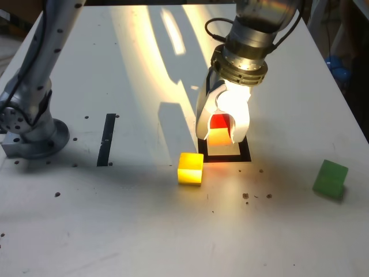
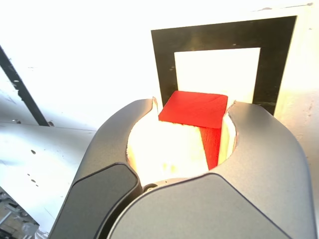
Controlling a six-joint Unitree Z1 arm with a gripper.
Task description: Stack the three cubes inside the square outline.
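Red cube [image 2: 195, 110]: clamped in the tool [image 1: 222, 126], jaws shut on two opposite faces; held over the white middle of the square outline [image 1: 243, 157].
Tool: pointing down at the counter [image 1: 144, 231], closed around the red cube; grip looks square, cube top roughly level in the wrist view.
Why held so: judged as carry-to-place; red goes down first as the base of the stack, so it needs the white centre.
Contact with counter: cannot tell if the red cube is touching or just above; glare hides its underside.
Yellow cube [image 1: 191, 168]: on the counter just beside the outline, on the exterior view's left and nearer the camera; close by, likely second in the stack.
Green cube [image 1: 330, 179]: far off at the exterior view's right, tilted against the camera axis, well apart from the outline.
Black tape strip [image 1: 107, 139]: straight strip on the exterior view's left, near the arm base [image 1: 34, 135]; not the target.
Exterior view only: yellow and green cubes, arm base, whole layout.
Wrist view only: far side of the square frame [image 2: 224, 40], jaw pads pressed on the cube sides.
Task progress: nothing stacked yet; three cubes still separate.
Risk: low; releasing now should leave the red cube within the white middle.
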